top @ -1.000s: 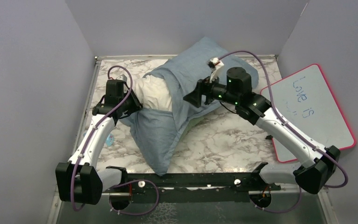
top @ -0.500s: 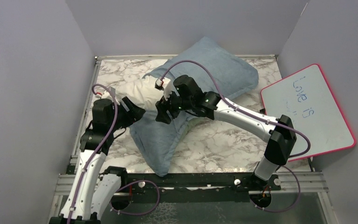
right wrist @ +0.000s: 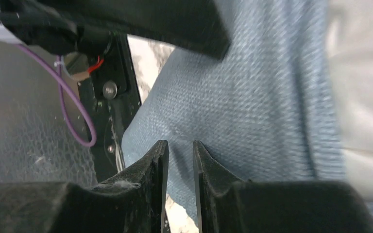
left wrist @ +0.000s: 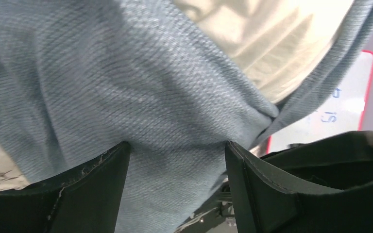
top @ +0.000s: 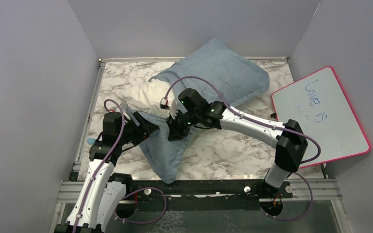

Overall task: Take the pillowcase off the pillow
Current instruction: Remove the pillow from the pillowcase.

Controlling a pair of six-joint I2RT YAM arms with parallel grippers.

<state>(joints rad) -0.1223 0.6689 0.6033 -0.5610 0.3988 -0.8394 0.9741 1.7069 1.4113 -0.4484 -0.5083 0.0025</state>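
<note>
Swapping hands: left gripper has let go and sits open; right gripper now hovers nearly shut over the pillowcase by the pillow, not yet holding it.

pillowcase: grey-blue, crumpled, partly on | pillow: white, L end exposed, lying diag.

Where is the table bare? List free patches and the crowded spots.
Largest free patch: table between the near flap of the pillowcase, the right arm and the whiteboard. Smaller one: far-left corner behind the pillow. Crowded: near left, where the left end effector and right end effector meet at the pillowcase.
</note>
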